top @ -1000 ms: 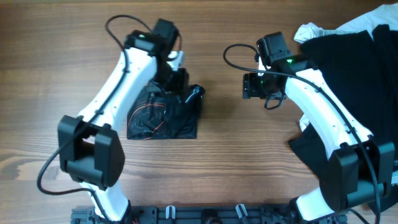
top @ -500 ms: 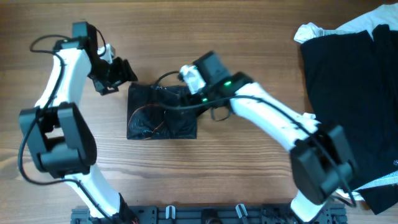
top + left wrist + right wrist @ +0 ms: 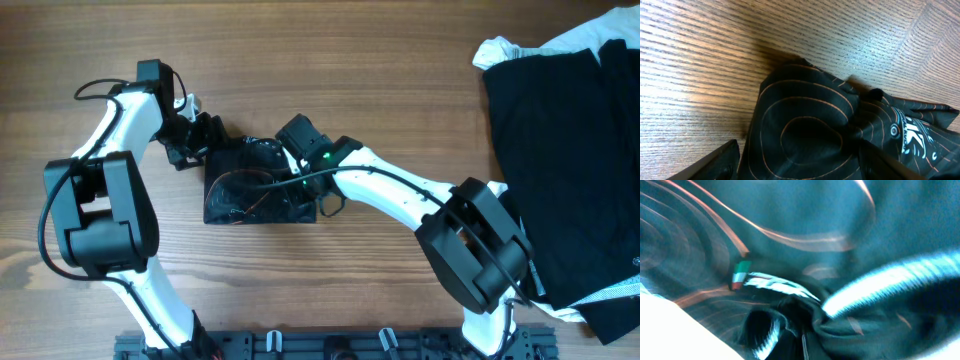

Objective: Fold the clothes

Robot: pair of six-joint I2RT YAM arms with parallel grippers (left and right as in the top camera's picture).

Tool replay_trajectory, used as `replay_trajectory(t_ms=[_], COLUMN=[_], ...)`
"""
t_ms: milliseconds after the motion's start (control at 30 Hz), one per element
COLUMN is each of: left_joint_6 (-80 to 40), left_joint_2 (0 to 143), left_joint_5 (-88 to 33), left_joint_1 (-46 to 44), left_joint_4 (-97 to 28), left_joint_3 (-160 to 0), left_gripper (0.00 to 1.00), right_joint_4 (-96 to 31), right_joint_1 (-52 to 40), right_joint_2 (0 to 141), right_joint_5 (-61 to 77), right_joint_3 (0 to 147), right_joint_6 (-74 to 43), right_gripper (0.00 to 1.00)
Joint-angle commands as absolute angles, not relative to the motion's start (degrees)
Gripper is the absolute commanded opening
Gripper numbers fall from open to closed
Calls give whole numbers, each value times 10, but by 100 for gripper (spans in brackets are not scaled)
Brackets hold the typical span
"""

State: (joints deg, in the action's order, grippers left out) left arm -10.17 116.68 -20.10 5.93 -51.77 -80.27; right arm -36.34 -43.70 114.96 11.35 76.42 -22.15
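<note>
The black jersey with thin orange wavy lines lies folded into a small square left of centre on the table. My left gripper is at its upper-left corner. In the left wrist view the left gripper stands open, its dark fingers either side of the jersey, whose white logo shows at the right. My right gripper reaches across onto the jersey's right part. The right wrist view is blurred; there the right gripper is shut on a bunched fold of the jersey.
More clothes lie at the table's right side: a large black pile with a white garment at its upper-left corner. Bare wooden table lies between the jersey and that pile.
My right gripper came left and down onto the jersey's right part and closed on the fabric. The left gripper came left and down to the jersey's upper-left corner.
</note>
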Motion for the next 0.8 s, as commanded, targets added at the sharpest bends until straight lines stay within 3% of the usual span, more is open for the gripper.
replay_trajectory(t_ms=[0,33,267,467,500,567,767], left_joint_6=[-93,-93,-92,-58,-45,-18,-4], left_joint_2=[1172,1172,1172,1172,1172,1172,1172], left_joint_5=[-212,-212,-212,-212,-217,-225,-225], left_joint_1=[57,57,58,57,57,54,44], left_joint_4=[-514,-512,-516,-495,-488,-477,-456], left_joint_3=[-798,-798,-798,-798,-798,-798,-765], left_gripper=[76,76,84,85,82,66,56], right_joint_4=[-433,-460,-532,-530,-530,-532,-534], right_joint_1=[-427,-422,-391,-332,-326,-319,-319], right_joint_2=[1114,1107,1096,1028,1021,1012,1013], right_joint_5=[59,45,-104,-109,-109,-109,-109], right_joint_3=[766,766,766,766,766,766,766], right_joint_6=[-293,-288,-367,-359,-357,-345,-345], right_gripper=[32,44,43,45,45,45,46])
